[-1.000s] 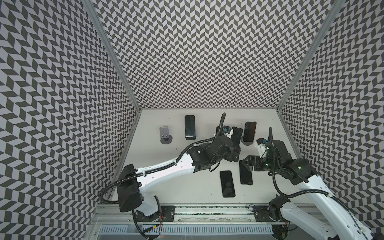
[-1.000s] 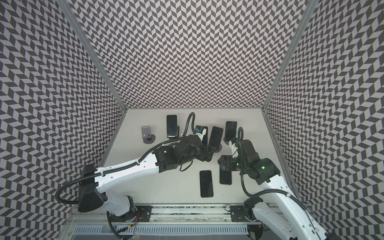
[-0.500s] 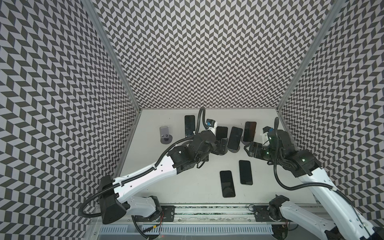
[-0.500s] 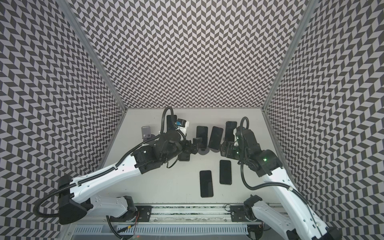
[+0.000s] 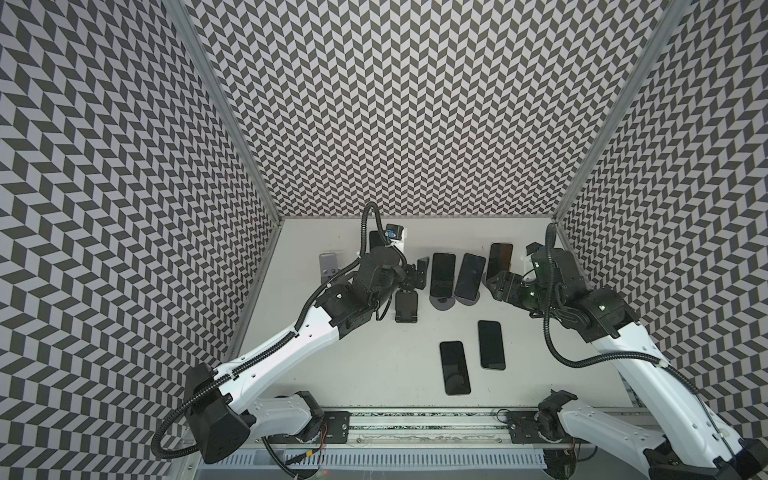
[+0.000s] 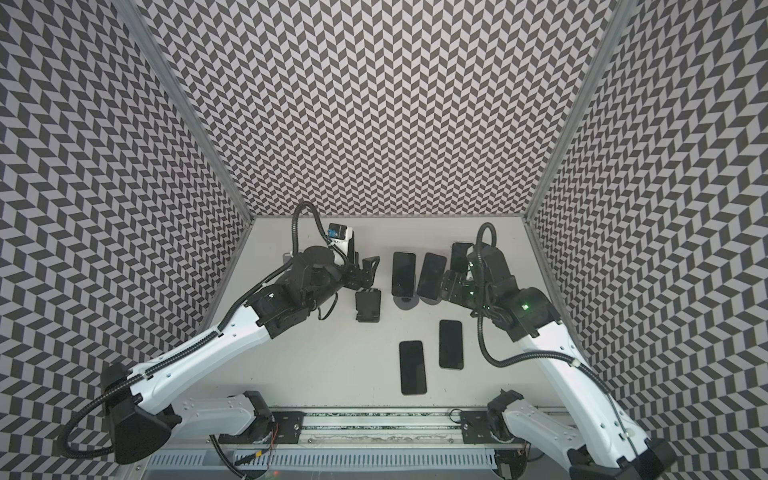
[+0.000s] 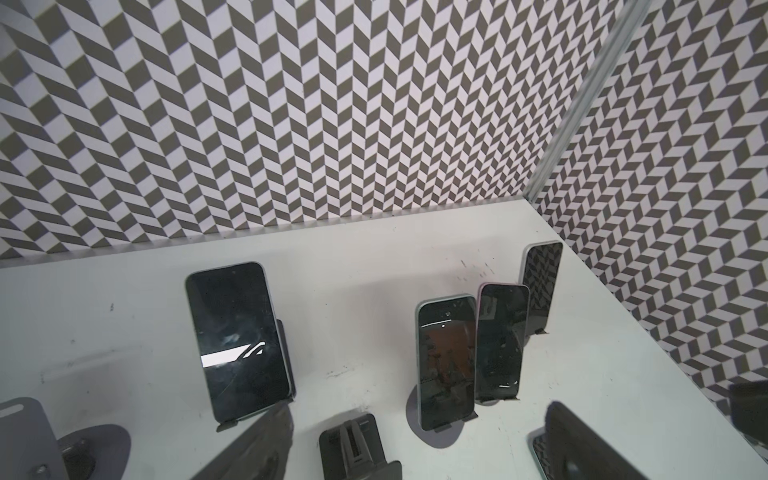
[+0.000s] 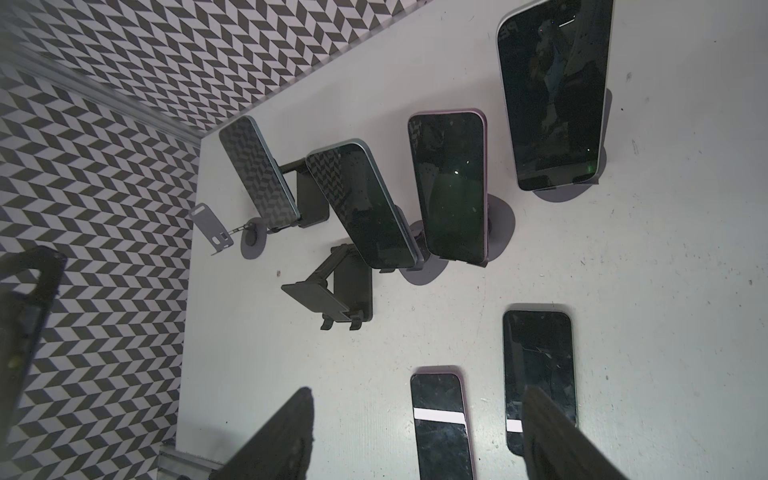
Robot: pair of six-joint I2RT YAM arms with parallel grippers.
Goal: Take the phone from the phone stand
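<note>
Several dark phones lean on stands in a row at the back: one [image 5: 442, 274] on a round grey base, one [image 5: 469, 276] beside it, one [image 5: 500, 255] further right. A fourth phone [image 7: 239, 340] stands on a black stand, mostly hidden behind the left arm in both top views. My left gripper [image 5: 415, 277] is open over an empty black phone stand [image 5: 406, 305], which sits between its fingers [image 7: 257, 449] in the left wrist view. My right gripper [image 5: 496, 284] hangs open and empty right of the row, its fingers [image 8: 282, 432] wide apart.
Two phones lie flat on the white table towards the front, one [image 5: 455, 368] left of the other [image 5: 491, 345]. An empty grey stand [image 5: 328, 264] is at the back left. Patterned walls close in the left, back and right sides.
My left gripper has swung left, from the middle phones to the empty black stand. My right gripper has risen off the flat phone and moved back and right.
</note>
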